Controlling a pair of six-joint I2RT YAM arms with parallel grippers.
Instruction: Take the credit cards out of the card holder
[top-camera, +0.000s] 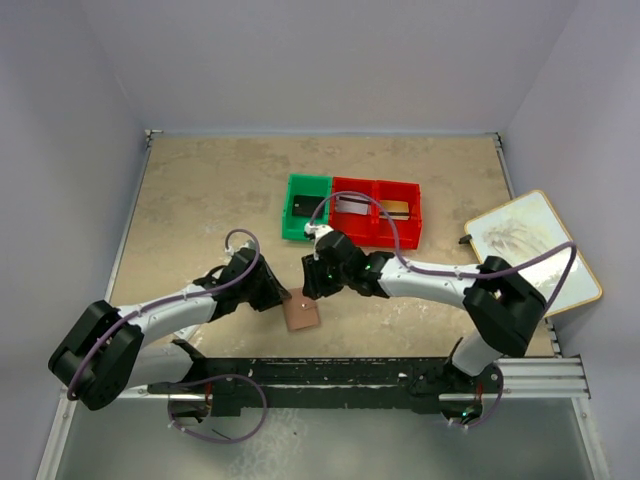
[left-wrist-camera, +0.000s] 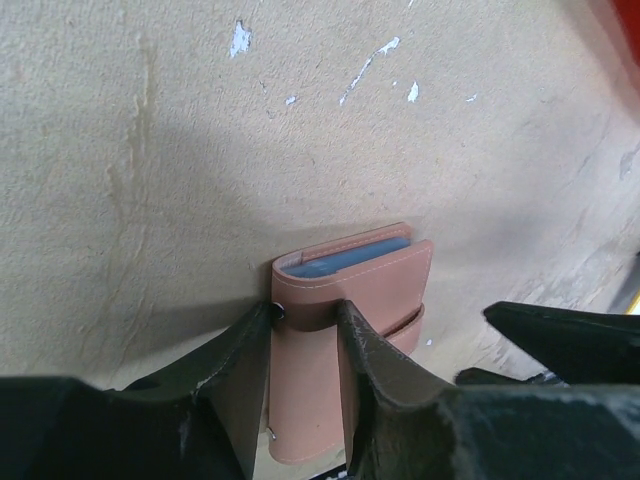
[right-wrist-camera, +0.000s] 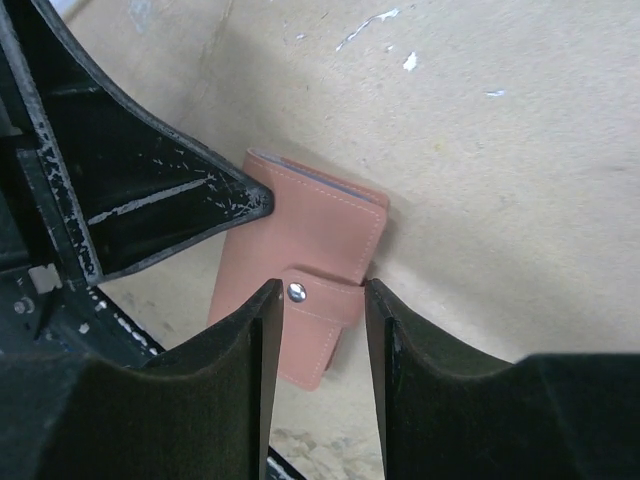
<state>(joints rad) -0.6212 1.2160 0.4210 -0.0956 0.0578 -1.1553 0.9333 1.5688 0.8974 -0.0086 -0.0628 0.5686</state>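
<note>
The reddish-brown card holder (top-camera: 301, 316) lies folded on the tan table between my two grippers. In the left wrist view the card holder (left-wrist-camera: 370, 280) shows the blue edge of a credit card (left-wrist-camera: 350, 258) in its top slot. My left gripper (left-wrist-camera: 308, 312) has closed in on the holder's left part: one finger touches the edge away from the snap, the other lies against the face. My right gripper (right-wrist-camera: 323, 290) is part open over the snap strap (right-wrist-camera: 325, 305) of the card holder (right-wrist-camera: 320, 225), a finger at each end. From above, the left gripper (top-camera: 283, 297) and right gripper (top-camera: 312, 285) meet over the holder.
A green bin (top-camera: 290, 228) and two red bins (top-camera: 378, 236) stand behind the grippers, each with a card-like item inside. A framed board (top-camera: 530, 250) lies at the table's right edge. Walls close in the table at the back and both sides.
</note>
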